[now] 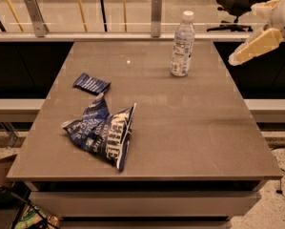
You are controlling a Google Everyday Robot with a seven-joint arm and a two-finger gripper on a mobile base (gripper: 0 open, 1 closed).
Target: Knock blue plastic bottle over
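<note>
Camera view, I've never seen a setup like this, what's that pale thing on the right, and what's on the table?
That pale shape is a robot arm's gripper, hanging in the air past the right side of the table, holding nothing. One camera looks down on the table from its near end. A clear plastic bottle with a white cap stands upright near the far edge, left of the gripper and apart from it. On the left lie a small dark blue packet and, nearer, a larger crumpled blue snack bag.
</note>
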